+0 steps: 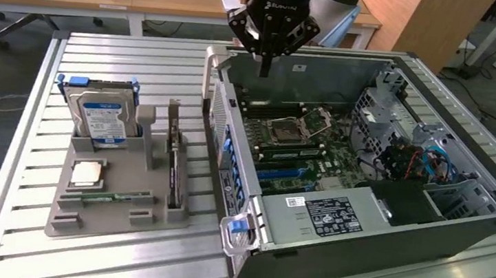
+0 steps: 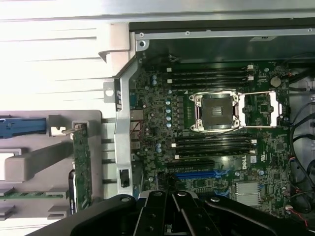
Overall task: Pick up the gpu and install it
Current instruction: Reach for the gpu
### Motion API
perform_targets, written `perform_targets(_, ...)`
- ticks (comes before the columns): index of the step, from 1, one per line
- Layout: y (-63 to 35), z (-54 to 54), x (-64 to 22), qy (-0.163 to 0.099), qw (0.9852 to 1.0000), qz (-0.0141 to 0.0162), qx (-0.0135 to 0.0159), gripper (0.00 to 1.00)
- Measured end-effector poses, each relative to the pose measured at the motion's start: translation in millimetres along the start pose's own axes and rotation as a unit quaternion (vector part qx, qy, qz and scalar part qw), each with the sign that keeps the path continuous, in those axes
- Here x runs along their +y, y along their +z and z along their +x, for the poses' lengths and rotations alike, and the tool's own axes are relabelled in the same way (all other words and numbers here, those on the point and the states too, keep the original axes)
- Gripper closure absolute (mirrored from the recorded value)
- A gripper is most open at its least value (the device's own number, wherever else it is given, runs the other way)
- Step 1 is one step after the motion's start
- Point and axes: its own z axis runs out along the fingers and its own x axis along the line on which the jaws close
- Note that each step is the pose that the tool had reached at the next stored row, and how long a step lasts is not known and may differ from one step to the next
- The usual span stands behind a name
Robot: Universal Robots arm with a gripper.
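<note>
Black fingers (image 1: 265,58) pinched together, empty, above open metal case (image 1: 373,259); thin flat gpu (image 1: 173,159) upright in grey slotted holder (image 1: 96,216).

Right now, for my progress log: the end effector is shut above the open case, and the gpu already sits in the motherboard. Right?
No. The gpu stands edge-on in the gray holder beside the case, as the exterior view shows. The end effector is shut above the open case.
</note>
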Motion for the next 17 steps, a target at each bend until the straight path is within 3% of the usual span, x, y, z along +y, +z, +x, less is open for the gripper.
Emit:
perform_targets(5,-0.1,6.9,-0.5,0.000,1.0000,0.0000,0.0000,0.90)
perform_targets(17,-0.2,7.0,-0.5,0.000,1.0000,0.0000,0.0000,0.90)
